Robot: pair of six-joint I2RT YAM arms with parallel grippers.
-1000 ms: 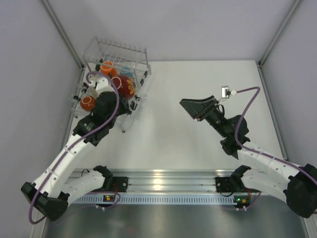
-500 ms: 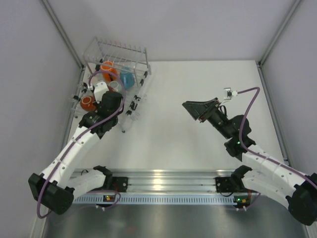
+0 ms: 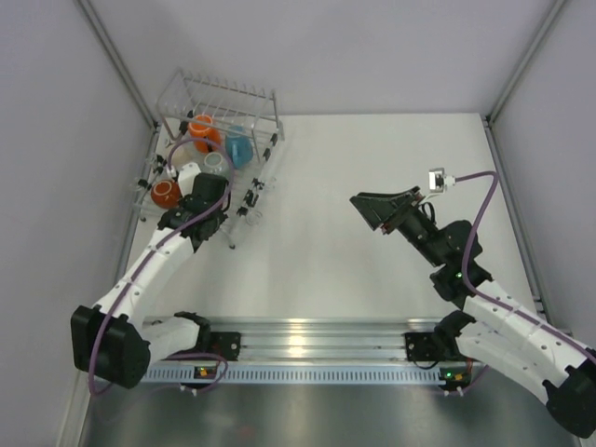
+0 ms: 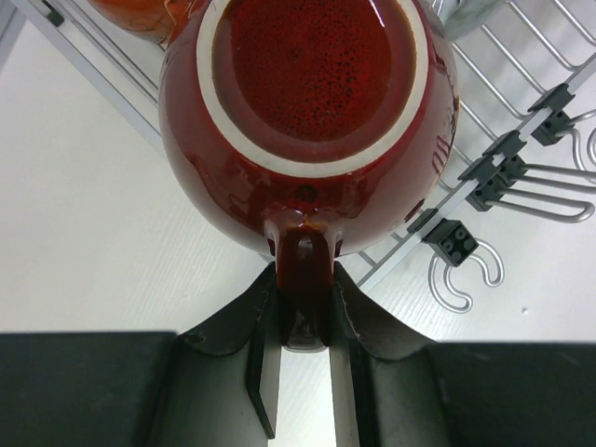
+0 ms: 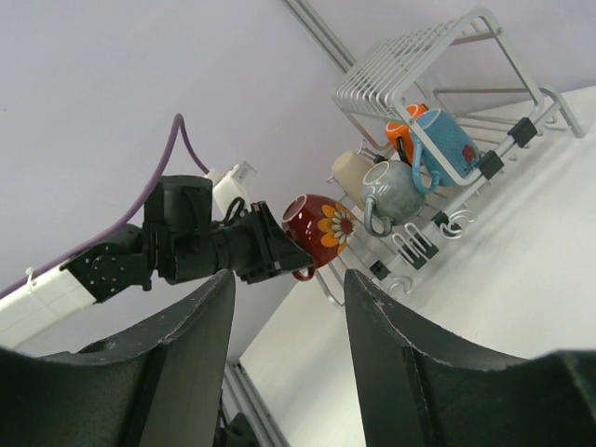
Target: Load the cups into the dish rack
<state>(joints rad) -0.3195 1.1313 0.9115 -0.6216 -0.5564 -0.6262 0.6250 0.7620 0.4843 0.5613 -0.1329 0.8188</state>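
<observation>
My left gripper is shut on the handle of the dark red mug, its base facing the wrist camera. In the top view the left gripper holds this mug at the right near corner of the dish rack. The right wrist view shows its orange flower. In the rack are the orange mug, the light blue mug, the beige tumbler and a pale grey-blue mug. My right gripper is open and empty, far right of the rack.
Grey walls with metal corner posts close in the table at the left, back and right. The rack's wire hooks stick out over the table at its near right edge. An aluminium rail runs along the near edge between the arm bases.
My left gripper has carried the dark red mug from above the middle of the rack down to its right near corner. My right arm has drifted slightly right and nearer.
</observation>
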